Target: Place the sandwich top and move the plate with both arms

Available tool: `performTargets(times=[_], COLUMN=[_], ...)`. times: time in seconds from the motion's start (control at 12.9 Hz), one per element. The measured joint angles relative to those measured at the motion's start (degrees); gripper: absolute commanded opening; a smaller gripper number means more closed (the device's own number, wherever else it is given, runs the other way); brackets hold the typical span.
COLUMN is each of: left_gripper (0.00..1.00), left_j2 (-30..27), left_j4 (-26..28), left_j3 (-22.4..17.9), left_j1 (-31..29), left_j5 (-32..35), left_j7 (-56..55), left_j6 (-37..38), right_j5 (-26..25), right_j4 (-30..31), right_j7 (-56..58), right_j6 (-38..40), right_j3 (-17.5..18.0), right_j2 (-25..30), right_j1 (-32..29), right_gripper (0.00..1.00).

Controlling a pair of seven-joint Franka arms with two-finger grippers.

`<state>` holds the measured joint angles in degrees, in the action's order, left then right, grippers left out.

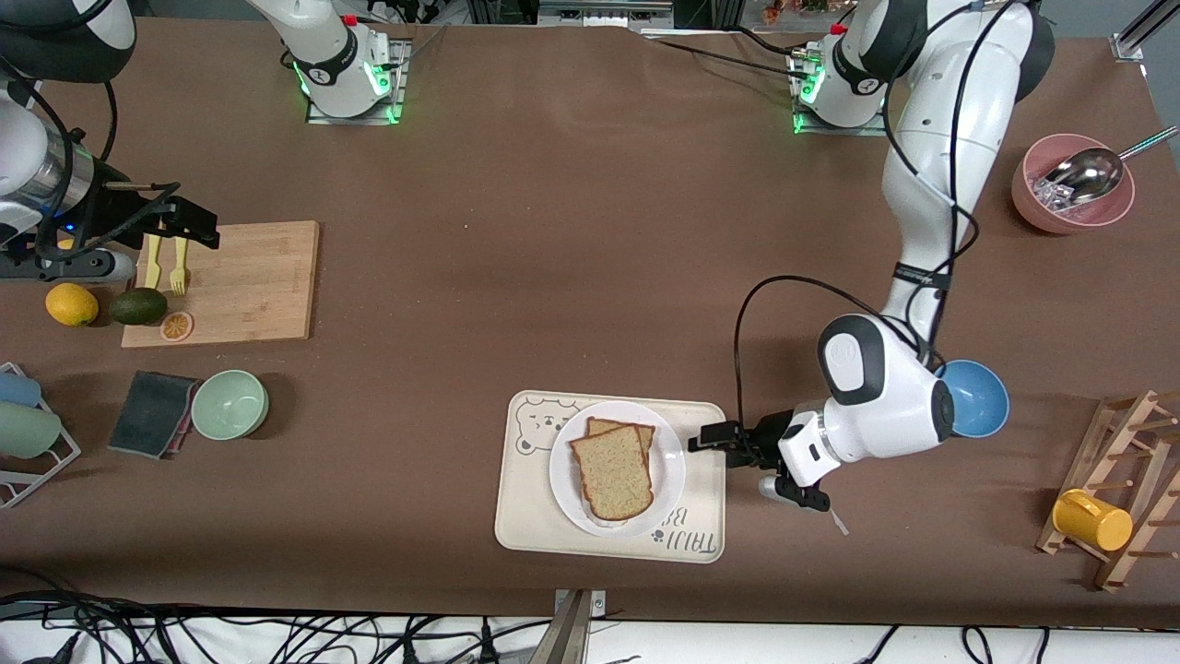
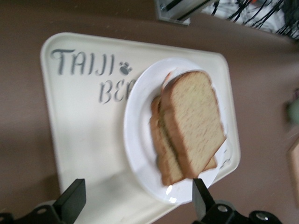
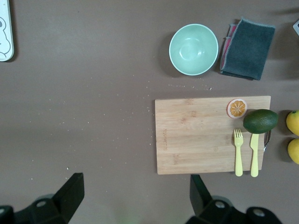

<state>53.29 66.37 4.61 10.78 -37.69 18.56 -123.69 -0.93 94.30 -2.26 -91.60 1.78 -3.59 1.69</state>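
The sandwich top (image 1: 613, 472) lies on the matching base slice, slightly askew, on the white plate (image 1: 668, 466). The plate stands on the cream bear tray (image 1: 530, 503). My left gripper (image 1: 702, 440) is open and empty, low over the tray's edge, beside the plate's rim toward the left arm's end. In the left wrist view the top slice (image 2: 194, 126), plate (image 2: 140, 154) and tray (image 2: 84, 121) lie just ahead of the open left gripper (image 2: 138, 200). My right gripper (image 1: 194, 226) is open and empty above the cutting board's end; in the right wrist view it (image 3: 135, 196) hangs over bare table.
A blue bowl (image 1: 977, 398) sits by the left arm's wrist. A pink bowl with a scoop (image 1: 1069, 189) and a wooden rack with a yellow cup (image 1: 1092, 519) stand at the left arm's end. A cutting board (image 1: 249, 281), green bowl (image 1: 230, 404) and dark cloth (image 1: 152, 413) lie at the right arm's end.
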Motion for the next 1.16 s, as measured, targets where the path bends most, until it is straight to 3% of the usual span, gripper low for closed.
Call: performTargets(times=[0.54,0.85,1.01,1.16], left_gripper=[1.0,1.0,1.0,1.0], left_j2=[-15.6,-25.5,-29.4,-34.3], left_j4=[0.0,0.2,0.5,4.6], left_j3=[-0.3,-0.2,0.0,0.0], left_j1=[-1.9,-1.6,-1.4,-1.4], left_j5=[30.5,38.9,39.7,39.8], left_j7=[-7.4,-11.4,-11.7,-12.1], left_j6=[22.6,34.8,39.5,40.6], right_j5=[0.0,0.0,0.0,0.0], right_j4=[0.0,0.0,0.0,0.0], right_j7=[0.0,0.0,0.0,0.0], right_j6=[0.0,0.0,0.0,0.0], right_j3=[0.0,0.0,0.0,0.0], right_j2=[0.0,0.0,0.0,0.0], right_j1=[0.0,0.0,0.0,0.0], right_gripper=[1.0,1.0,1.0,1.0])
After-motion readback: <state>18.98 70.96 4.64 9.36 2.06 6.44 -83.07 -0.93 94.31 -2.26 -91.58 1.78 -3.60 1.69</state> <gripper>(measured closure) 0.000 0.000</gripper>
